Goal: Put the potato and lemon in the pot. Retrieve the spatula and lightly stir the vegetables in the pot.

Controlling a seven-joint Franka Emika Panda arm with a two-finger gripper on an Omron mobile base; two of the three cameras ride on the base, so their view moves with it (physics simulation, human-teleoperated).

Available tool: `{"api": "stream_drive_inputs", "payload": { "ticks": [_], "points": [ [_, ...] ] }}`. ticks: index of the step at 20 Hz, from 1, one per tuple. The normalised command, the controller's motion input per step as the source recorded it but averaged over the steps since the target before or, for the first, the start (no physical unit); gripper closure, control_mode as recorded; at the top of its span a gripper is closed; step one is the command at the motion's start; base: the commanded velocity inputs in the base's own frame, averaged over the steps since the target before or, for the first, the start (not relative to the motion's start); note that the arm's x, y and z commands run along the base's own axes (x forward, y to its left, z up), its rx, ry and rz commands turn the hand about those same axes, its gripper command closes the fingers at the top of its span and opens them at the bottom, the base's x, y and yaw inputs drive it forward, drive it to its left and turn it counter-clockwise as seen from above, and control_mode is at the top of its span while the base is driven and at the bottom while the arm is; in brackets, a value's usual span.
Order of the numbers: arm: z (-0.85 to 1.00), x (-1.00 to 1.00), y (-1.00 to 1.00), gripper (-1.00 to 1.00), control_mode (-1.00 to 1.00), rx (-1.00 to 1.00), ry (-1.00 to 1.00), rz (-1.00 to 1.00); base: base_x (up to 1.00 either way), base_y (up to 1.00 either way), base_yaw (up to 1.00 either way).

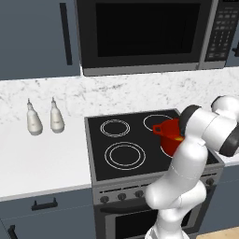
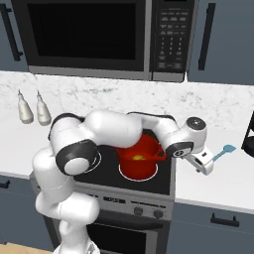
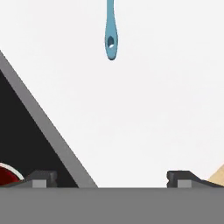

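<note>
The red pot (image 2: 140, 158) sits on the stove's front right burner, and I can see the yellow lemon (image 2: 138, 158) lying in its bottom; whether the potato is there too I cannot make out. The arm reaches past the pot to the white worktop (image 2: 218, 183) on the right, where the spatula (image 2: 222, 152) lies flat, well apart from the pot. The claw (image 2: 204, 166) hangs just beside the near end of the handle, its jaws spread wide and holding nothing. In the hand view the handle's rounded tip with its small hanging hole (image 3: 111, 42) lies ahead of the two dark fingertips (image 3: 41, 177), not yet between them.

The spatula looks light, slim and stiff, so I judge it needs little force, but lying flush on a hard surface it gives the fingers scant height to catch, and a thin smooth handle may twist or slide. The best hold, to my eye, is across the handle some way up from the holed tip, leaving the blade end free for stirring
</note>
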Motion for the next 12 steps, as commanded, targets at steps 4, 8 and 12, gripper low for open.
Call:
{"api": "stream_drive_inputs", "payload": {
  "ticks": [4, 8, 12],
  "points": [
    [-0.08, 0.28, -0.38, -1.00, -1.00, 0.00, 0.15, -0.03, 0.00, 0.00, 0.00],
    [-0.13, 0.38, -0.41, -1.00, -1.00, 0.00, 0.08, -0.01, 0.00, 0.00, 0.00],
    [-0.09, 0.41, -0.27, -1.00, -1.00, 0.00, 0.02, 0.00, 0.00, 0.00, 0.00]
  ]
}}
